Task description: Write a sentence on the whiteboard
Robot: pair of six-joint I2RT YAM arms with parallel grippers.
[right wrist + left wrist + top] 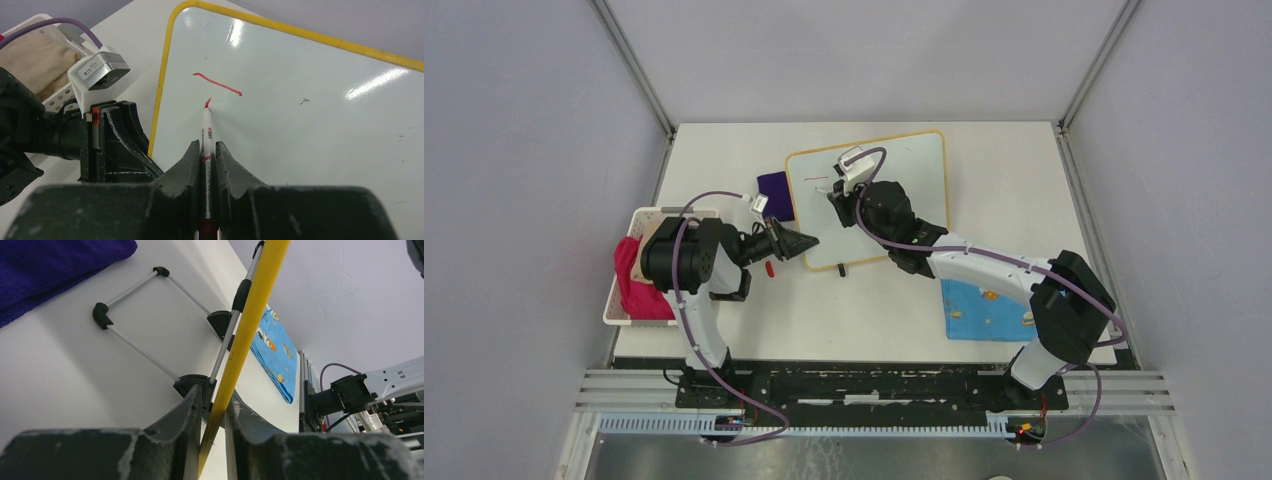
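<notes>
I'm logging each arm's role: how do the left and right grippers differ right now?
The left gripper clamps the whiteboard by its yellow frame, at the edge. The right gripper clamps a red marker over the white face. The left one seems to steady the board, while the right one's marker tip meets it beside a red stroke. Both are shut on something.

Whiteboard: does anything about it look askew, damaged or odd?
The whiteboard sits skewed to the edges of the table, its frame pinched by the left gripper. The right gripper holds a red marker on it. Small dark specks mar its surface; no damage.
</notes>
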